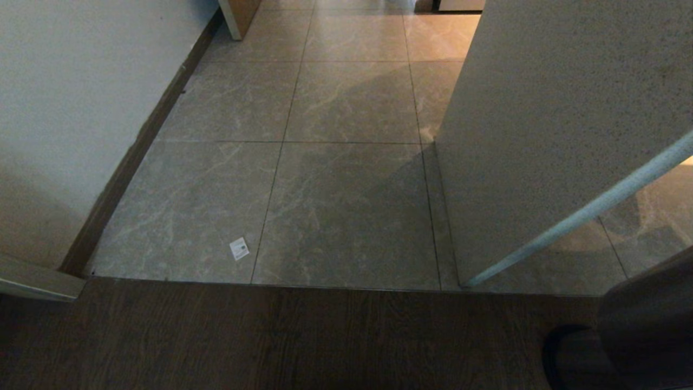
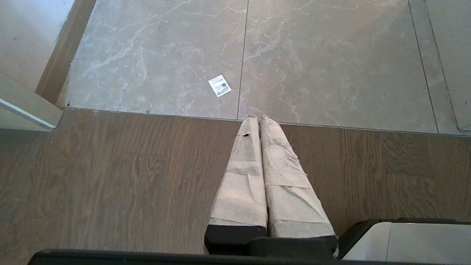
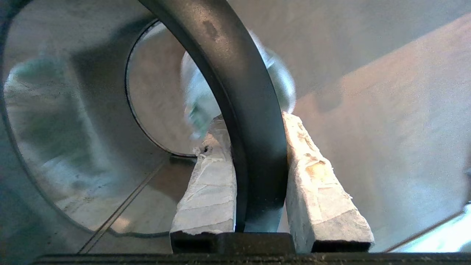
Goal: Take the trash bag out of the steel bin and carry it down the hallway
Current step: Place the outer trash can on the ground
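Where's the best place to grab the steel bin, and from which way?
The steel bin's thin black rim, coming in at its open end: it fits between two fingers, one inside, one outside, as the right gripper straddles it now.

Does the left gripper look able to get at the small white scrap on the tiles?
Probably yes: only bare floor lies between the left gripper and the white scrap. Its fingers are pressed together, so they would need opening first.

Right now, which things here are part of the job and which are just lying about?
Job: steel bin, right gripper clamped on its rim; blurred trash bag; hallway tiles.
Lying about: white paper scrap; wooden floor; idle left gripper, shut.
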